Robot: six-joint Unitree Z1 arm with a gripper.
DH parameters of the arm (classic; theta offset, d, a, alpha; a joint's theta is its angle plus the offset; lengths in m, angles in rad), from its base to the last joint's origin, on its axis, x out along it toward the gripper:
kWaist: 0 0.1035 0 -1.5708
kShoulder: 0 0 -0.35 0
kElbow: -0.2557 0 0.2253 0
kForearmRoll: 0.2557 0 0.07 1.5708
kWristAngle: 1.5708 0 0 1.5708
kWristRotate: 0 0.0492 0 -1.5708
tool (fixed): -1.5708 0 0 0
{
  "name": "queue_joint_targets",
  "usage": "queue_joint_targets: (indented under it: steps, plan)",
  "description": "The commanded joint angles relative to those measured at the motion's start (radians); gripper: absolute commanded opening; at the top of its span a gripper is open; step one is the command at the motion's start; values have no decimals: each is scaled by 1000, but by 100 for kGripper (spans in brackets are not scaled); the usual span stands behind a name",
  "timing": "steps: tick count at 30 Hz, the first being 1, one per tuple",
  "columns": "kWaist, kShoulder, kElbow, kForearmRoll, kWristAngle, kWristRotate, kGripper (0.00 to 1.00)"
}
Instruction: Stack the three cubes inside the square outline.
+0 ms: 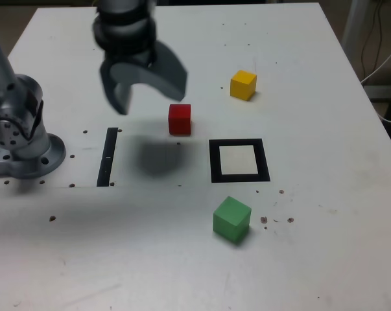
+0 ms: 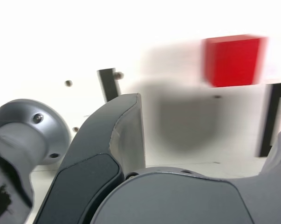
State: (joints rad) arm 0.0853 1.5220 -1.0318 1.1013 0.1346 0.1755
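Three cubes lie apart on the white table. The red cube [image 1: 179, 119] [image 2: 233, 60] sits just to the exterior view's left of the square outline [image 1: 239, 160], whose black frame edge [image 2: 270, 116] shows in the wrist view. The yellow cube [image 1: 243, 84] rests farther back, and the green cube [image 1: 232, 219] lies in front of the outline. My gripper [image 1: 150, 87] hovers open above the table, to the exterior view's left of the red cube, holding nothing. Its grey fingers show in the lower part of the wrist view.
The arm's grey base [image 1: 23, 139] stands at the exterior view's left edge. A narrow black strip [image 1: 108, 157] [image 2: 107, 84] lies between the base and the red cube. Small screw holes dot the tabletop. Cables hang beyond the table's right edge.
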Motion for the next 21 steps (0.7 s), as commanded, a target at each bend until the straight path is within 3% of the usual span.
queue_joint_targets:
  steps: [1,6,11,21]
  plan:
    - [53,42,-25,-3,-6,43,99]
    - [147,150,-51,-11,-20,115,97]
    - [168,232,-55,-56,-29,131,97]
    - [168,275,-26,-150,-44,131,94]
